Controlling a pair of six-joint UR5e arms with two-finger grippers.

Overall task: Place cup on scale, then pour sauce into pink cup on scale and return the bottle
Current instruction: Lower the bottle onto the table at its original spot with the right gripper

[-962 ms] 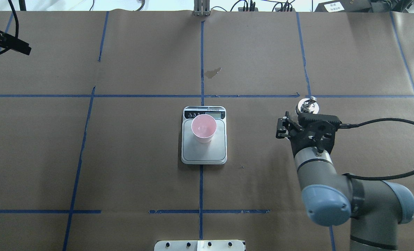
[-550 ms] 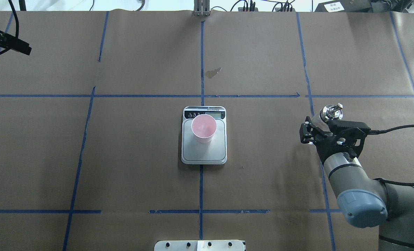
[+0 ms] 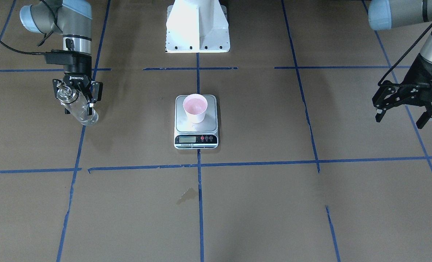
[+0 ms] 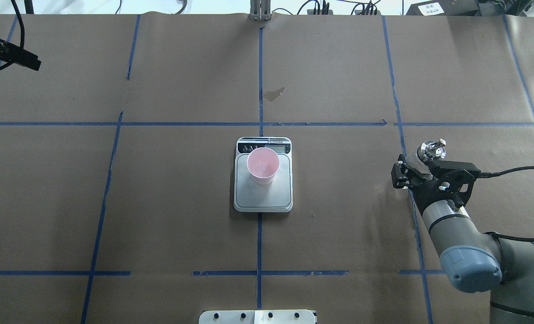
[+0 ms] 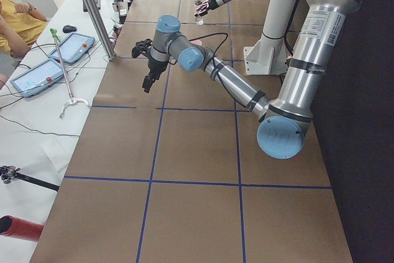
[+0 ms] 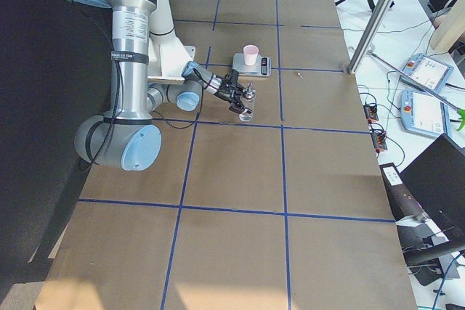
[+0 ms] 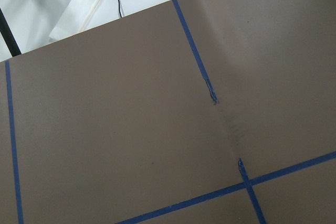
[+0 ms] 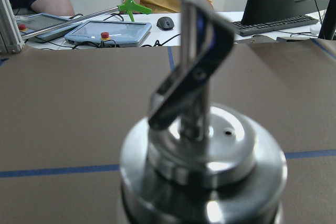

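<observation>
Across the whole overhead frame: brown-paper table (image 4: 181,202) with blue tape grid. Lower right of overhead: right arm (image 4: 455,229) comes in. Its right gripper (image 3: 79,104) is clamped around the bottle (image 4: 431,150), gripping the glass body below the metal collar, spout up. Bottle sits right of centre in overhead, well apart from the scale (image 4: 263,198); can't tell if its base touches the table. Right edge of front-facing view: left gripper (image 3: 401,114), jaws spread wide, holding nothing. Scale is at frame centre, display strip at its upper end in overhead. On its plate, upper half near the display: cup (image 4: 262,165), upright, pink inside showing.
</observation>
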